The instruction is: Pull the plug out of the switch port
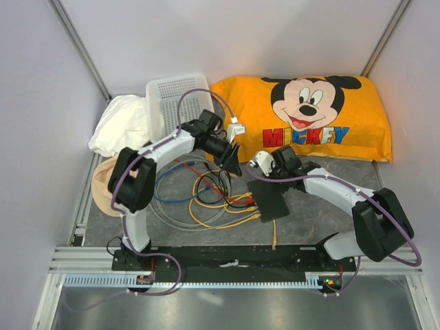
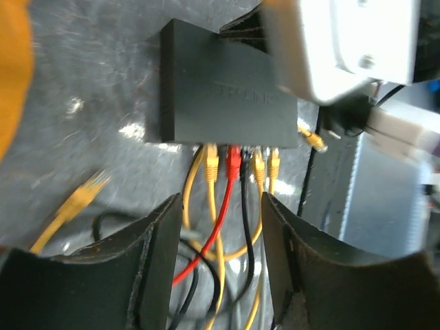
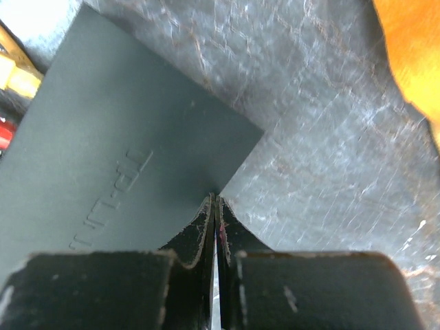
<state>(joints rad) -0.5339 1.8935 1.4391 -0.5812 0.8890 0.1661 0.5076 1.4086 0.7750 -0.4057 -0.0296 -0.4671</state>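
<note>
The switch is a flat black box on the grey mat, also in the top view. Several plugs sit in the ports along its near edge: yellow, red, black, and two more yellow. A loose yellow plug lies on the mat to the left, apart from the box. My left gripper is open a little short of the ports; cables run between its fingers untouched. My right gripper is shut, its tips resting on a corner of the box.
A tangle of yellow, red, blue, grey and black cables lies left of the box. Another free yellow plug lies by the box's right end. An orange Mickey pillow, a white basket and a white cloth line the back.
</note>
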